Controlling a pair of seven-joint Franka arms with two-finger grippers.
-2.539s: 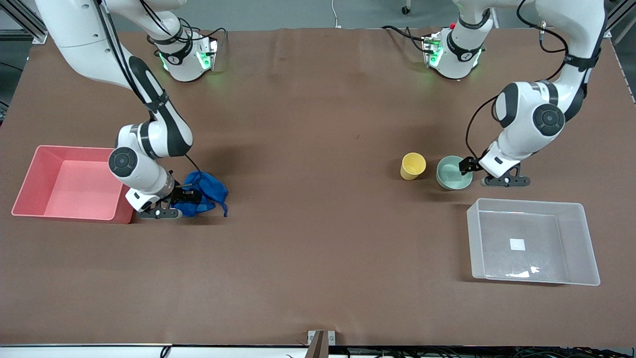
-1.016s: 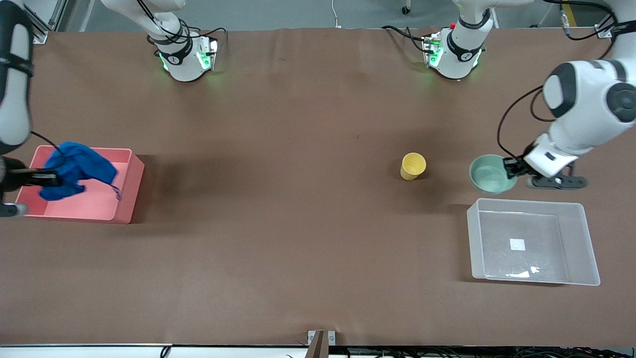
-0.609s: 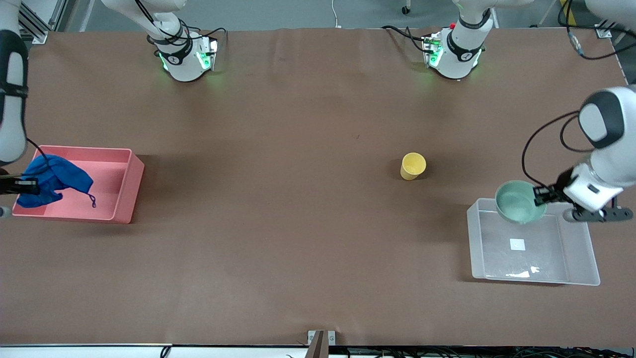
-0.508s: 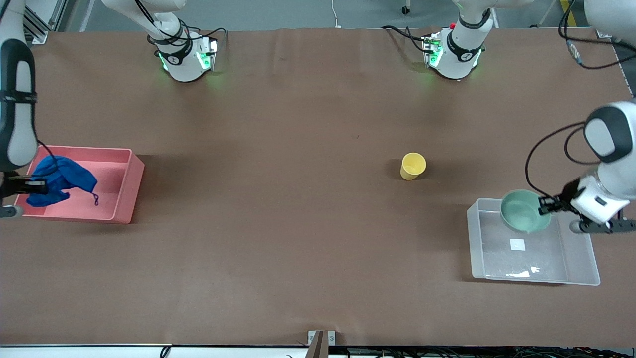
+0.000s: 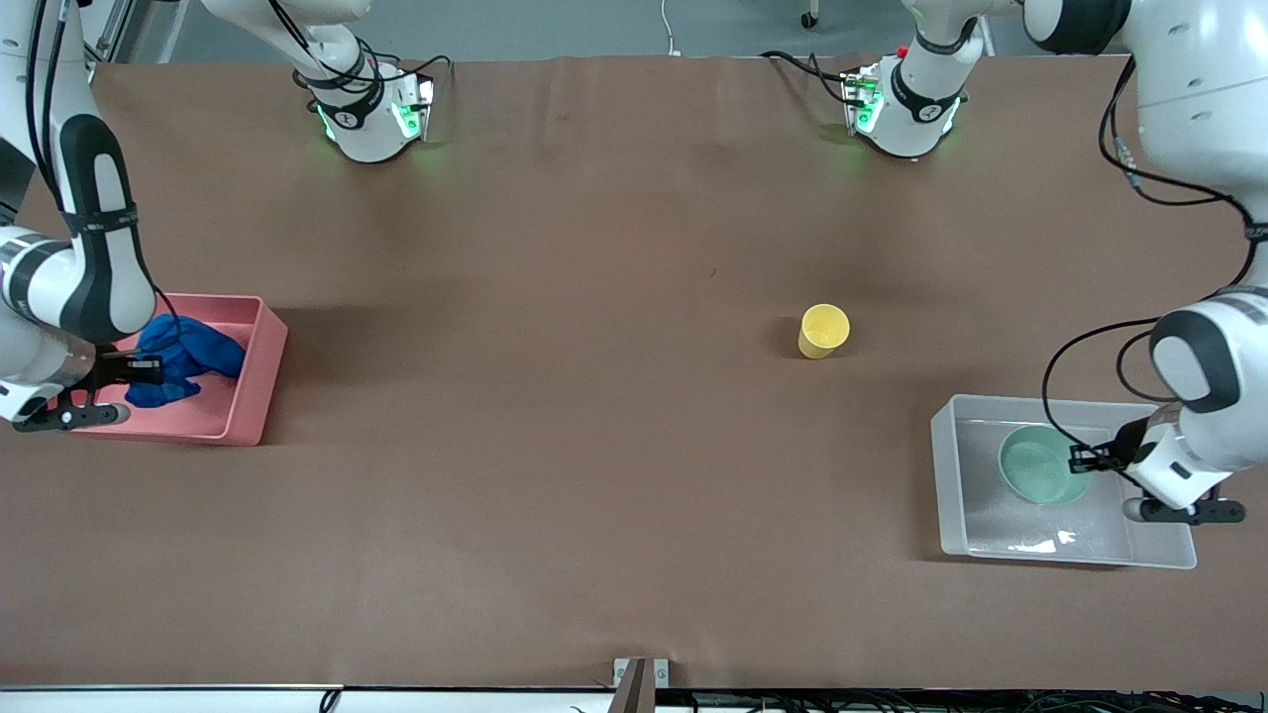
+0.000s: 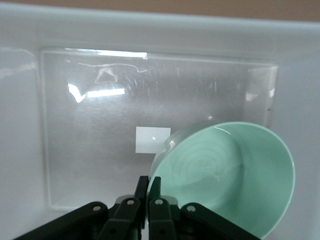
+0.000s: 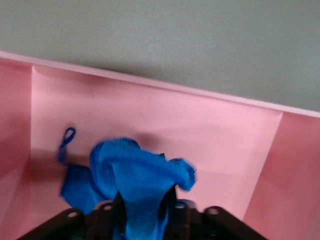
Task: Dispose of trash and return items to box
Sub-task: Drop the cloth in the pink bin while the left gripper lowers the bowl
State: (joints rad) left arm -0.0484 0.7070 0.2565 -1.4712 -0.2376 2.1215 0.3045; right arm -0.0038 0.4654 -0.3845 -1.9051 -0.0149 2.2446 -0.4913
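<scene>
Now the left gripper (image 6: pixel 148 192) is high over the clear box (image 5: pixel 946 475), fingers pinched tight on the rim of the green bowl (image 5: pixel 1040 463). Bowl hangs above the box's floor, partly over the white sticker (image 6: pixel 149 139). Yellow cup (image 5: pixel 823 330) stands alone on the brown table (image 5: pixel 594 446), farther from the front camera than the box, nothing around it. Right gripper (image 7: pixel 145 207) is in the pink bin (image 5: pixel 253 381) at the right arm's end, w/ the blue rag (image 5: pixel 183 358) lying between its part-spread fingers; can't tell if they grip it.
</scene>
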